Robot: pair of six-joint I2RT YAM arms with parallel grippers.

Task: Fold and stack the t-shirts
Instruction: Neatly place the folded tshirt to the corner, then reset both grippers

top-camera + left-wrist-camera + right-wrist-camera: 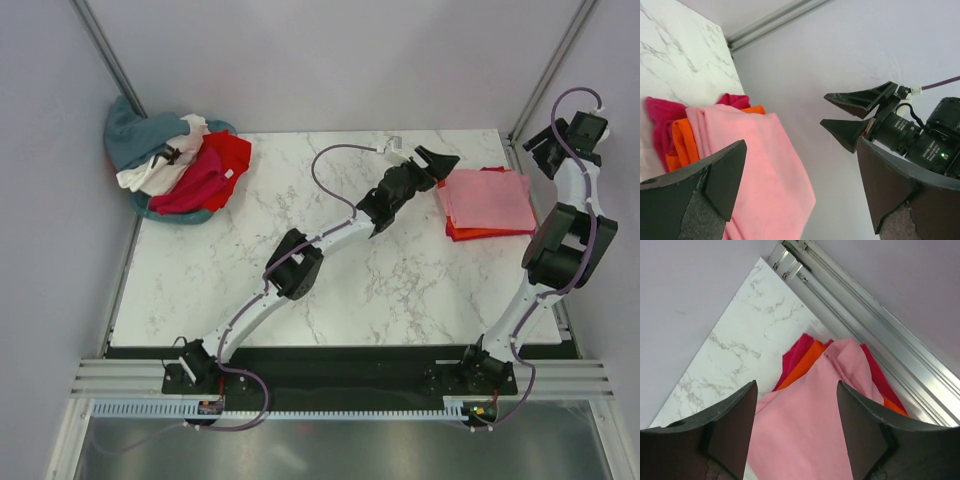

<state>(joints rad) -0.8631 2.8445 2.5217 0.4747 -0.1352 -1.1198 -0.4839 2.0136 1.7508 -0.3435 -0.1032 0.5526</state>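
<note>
A folded stack lies at the table's right back: a light pink t-shirt (488,198) on top, a bright orange one (480,234) under it and a magenta one (660,117) at the bottom. My left gripper (443,163) is open and empty, just left of the stack, with the pink shirt (755,165) between and beyond its jaws (800,150). My right gripper (545,150) is open and empty, raised beyond the stack's right edge; its view looks down on the pink (805,430) and orange (802,365) shirts.
A loose heap sits at the back left corner: a teal-grey shirt (135,135), a white one (150,172) and a red one (215,165). A metal rail (875,330) runs along the table's right edge. Grey walls enclose the table.
</note>
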